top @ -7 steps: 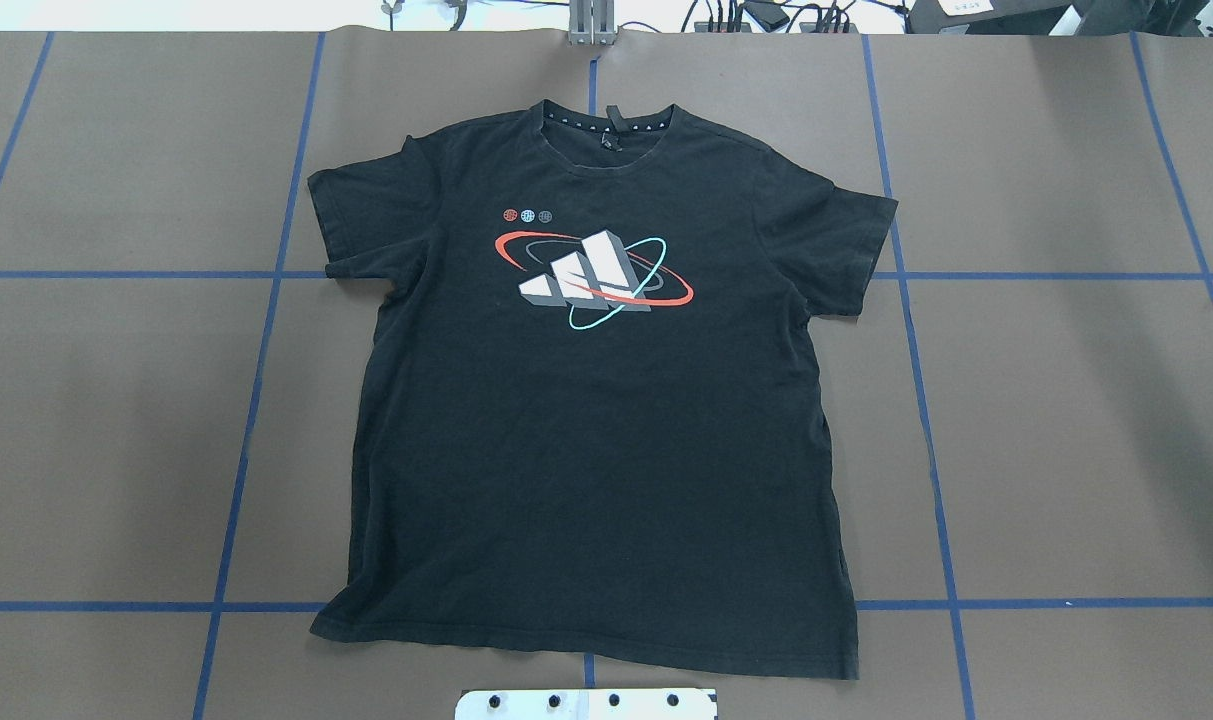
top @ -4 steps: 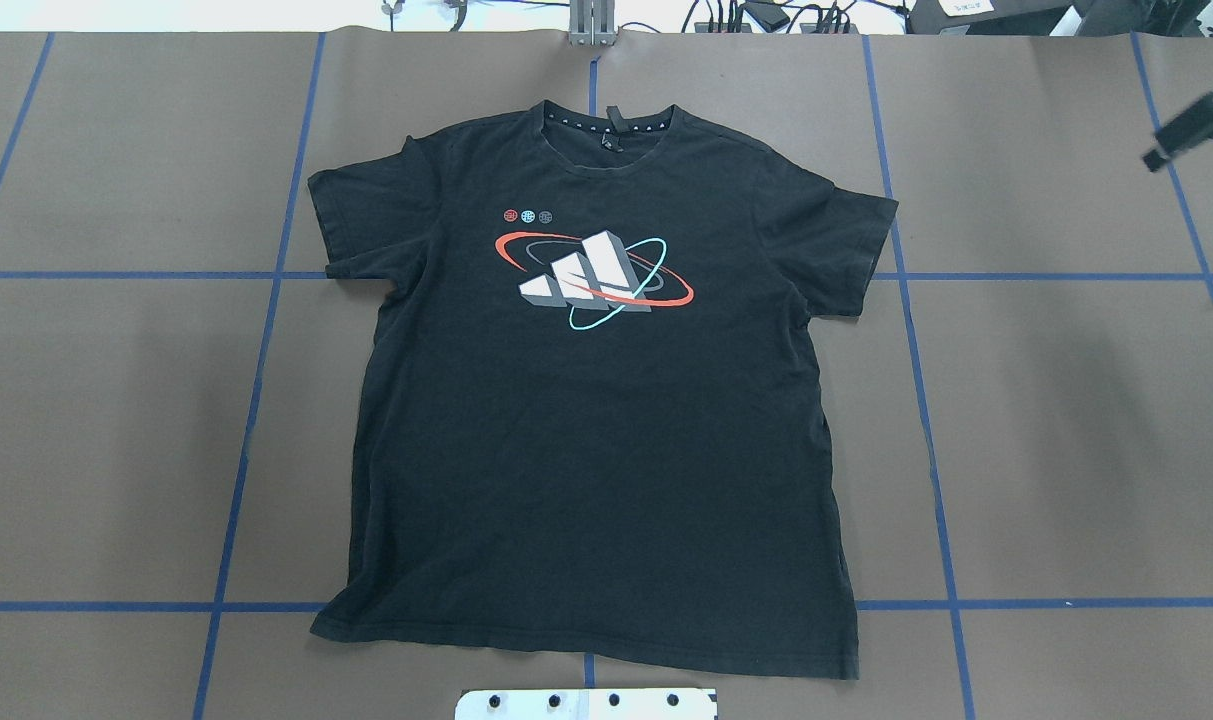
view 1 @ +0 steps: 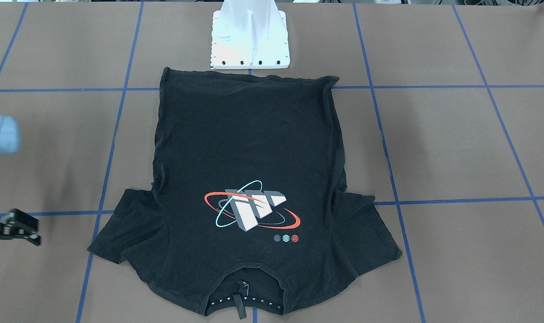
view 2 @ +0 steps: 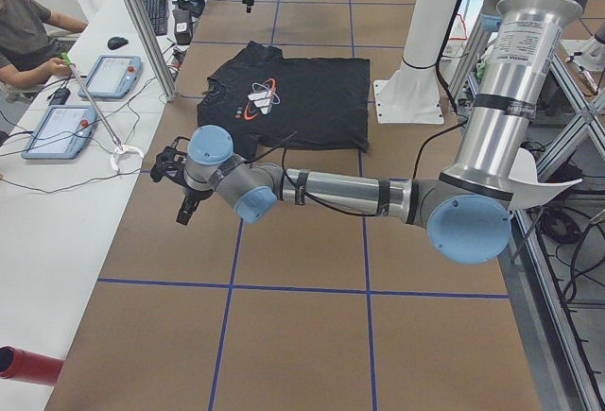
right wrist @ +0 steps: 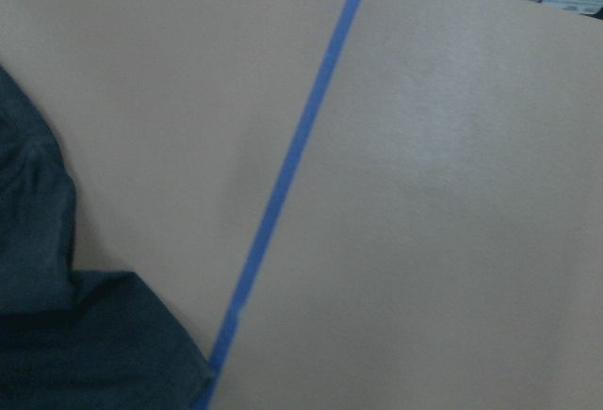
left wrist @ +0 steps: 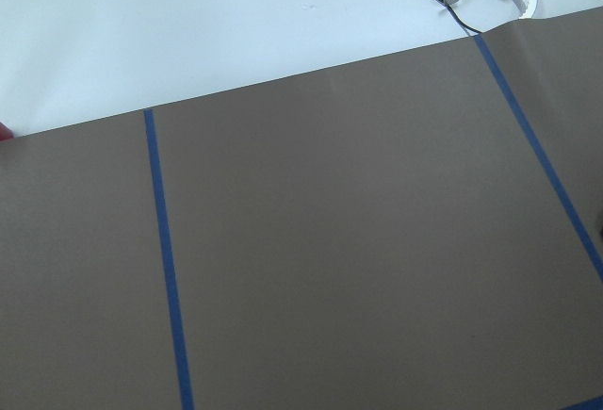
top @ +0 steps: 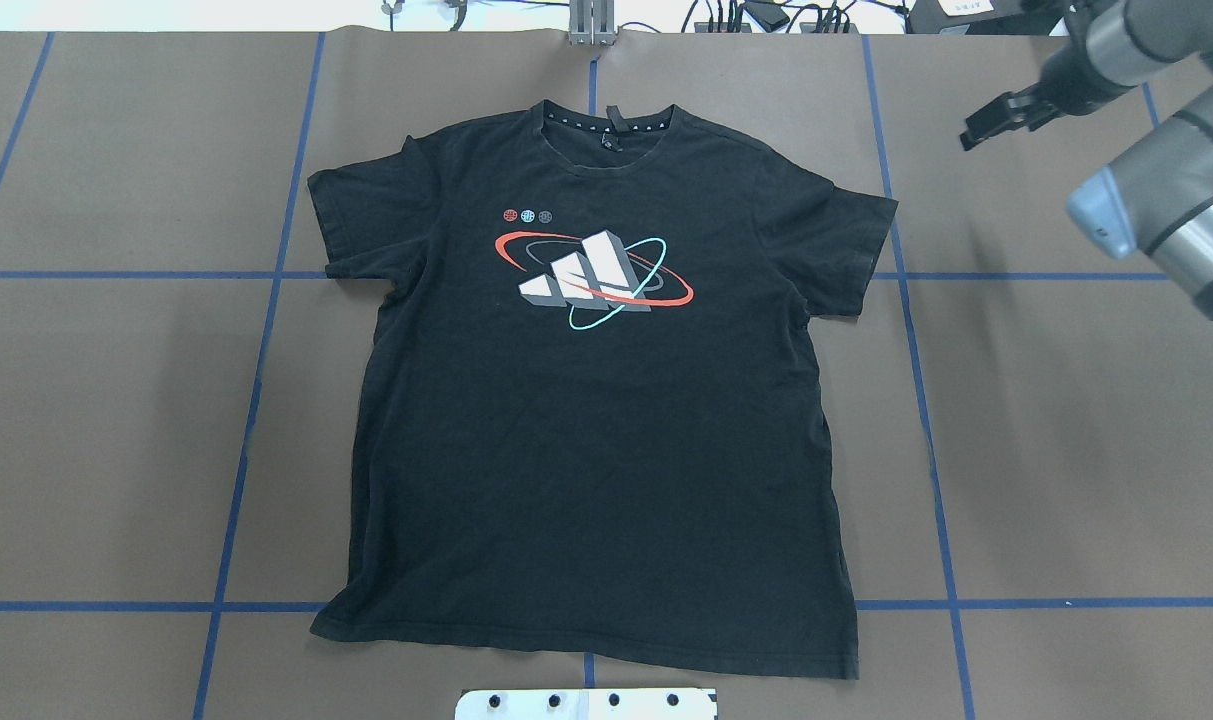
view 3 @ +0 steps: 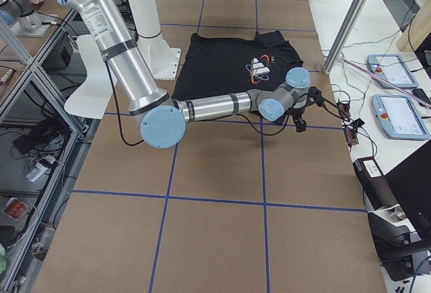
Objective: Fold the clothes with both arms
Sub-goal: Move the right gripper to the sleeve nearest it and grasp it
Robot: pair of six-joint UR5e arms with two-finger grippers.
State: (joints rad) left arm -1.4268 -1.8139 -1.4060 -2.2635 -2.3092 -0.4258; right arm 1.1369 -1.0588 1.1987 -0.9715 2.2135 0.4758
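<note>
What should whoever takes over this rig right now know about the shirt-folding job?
Right end effector: looks open and holds nothing. It is above bare table, off the shirt's right side, toward the far edge.
Left end effector: holds nothing and is above bare table well off the shirt's left side. It is open.
Shirt: lies flat with the print up, sleeves spread, collar away from the robot, hem near the white base.
Done: no fold made.
Left: every fold. Neither arm touches the cloth yet.
</note>
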